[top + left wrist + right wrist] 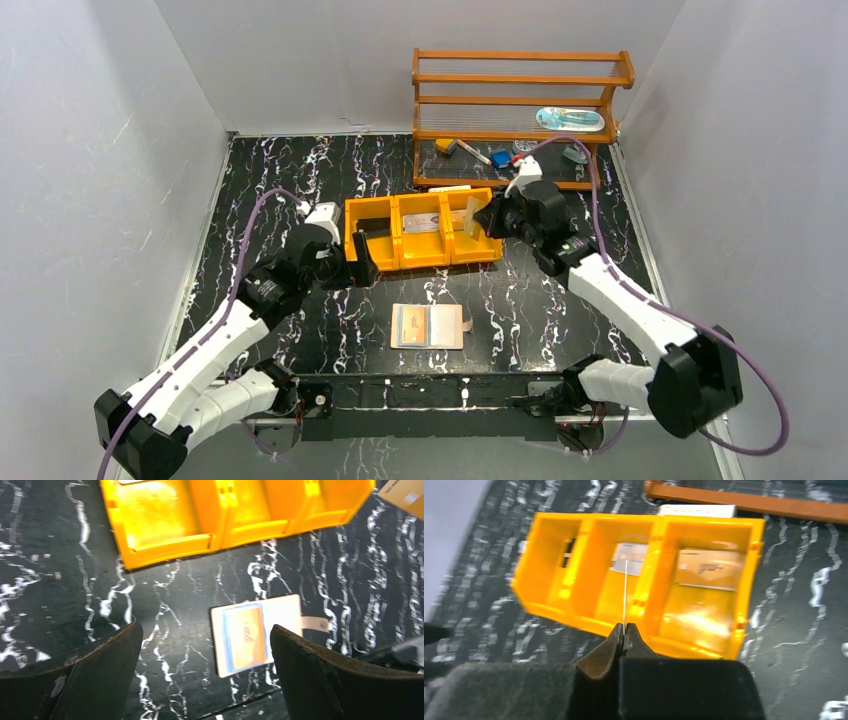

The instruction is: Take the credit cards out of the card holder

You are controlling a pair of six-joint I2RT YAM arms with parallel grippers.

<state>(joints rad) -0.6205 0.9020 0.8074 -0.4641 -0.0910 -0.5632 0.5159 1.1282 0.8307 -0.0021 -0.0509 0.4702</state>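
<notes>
The card holder [445, 326] lies open on the table near the front edge, its tab [467, 325] to the right. An orange-tan card [413, 324] sits in its left panel. The holder [285, 611] and that card [243, 637] also show in the left wrist view. My left gripper [357, 266] is open and empty, by the orange tray's left end. My right gripper [482, 218] is shut on a thin card [472, 216], held upright over the tray's right side. In the right wrist view this card [625, 592] shows edge-on between the fingertips [616, 637].
The orange three-compartment tray [385, 238] stands behind the holder. A greyish card [629, 557] lies in its middle compartment and a tan card [709, 570] in its right one. A wooden shelf [520, 100] with small items stands at the back right.
</notes>
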